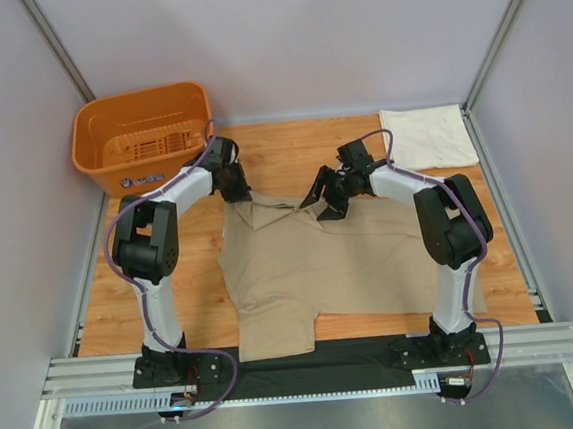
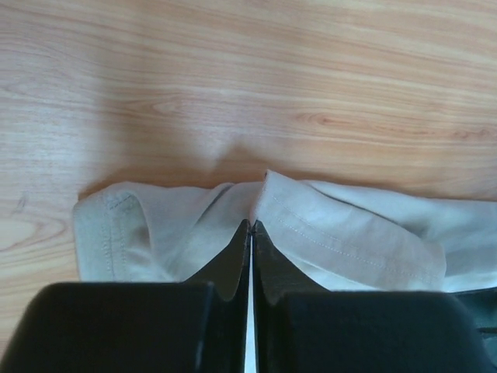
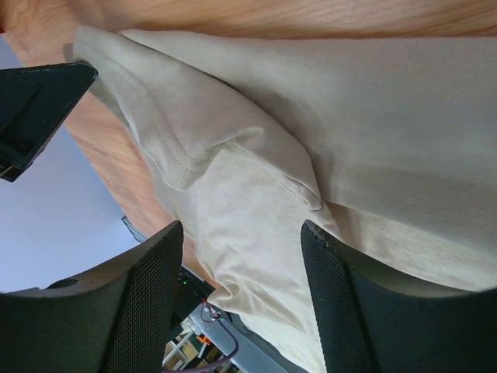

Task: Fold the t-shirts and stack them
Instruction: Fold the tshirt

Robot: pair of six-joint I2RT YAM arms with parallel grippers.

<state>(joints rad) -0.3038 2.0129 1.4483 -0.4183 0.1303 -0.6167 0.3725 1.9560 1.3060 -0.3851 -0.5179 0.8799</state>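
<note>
The tan-khaki t-shirt point(image 1: 331, 261) lies spread out in the middle of the wooden table, with its far left corner rumpled. My left gripper point(image 1: 232, 191) is at that corner. In the left wrist view its jaws point(image 2: 252, 227) are pressed together on a stitched fold of the tan fabric point(image 2: 349, 233). My right gripper point(image 1: 327, 199) hovers over the shirt's far edge. In the right wrist view it point(image 3: 237, 260) is open, and the tan cloth point(image 3: 373, 116) is spread below between its fingers point(image 3: 147, 295). The cream-white t-shirt point(image 1: 425, 137) lies folded at the back right corner.
An orange plastic basket point(image 1: 139, 137) stands at the back left, close behind my left arm. Grey walls close in the table on three sides. A dark strip and a metal rail point(image 1: 309, 358) run along the near edge, where one of the shirt's sleeves overhangs.
</note>
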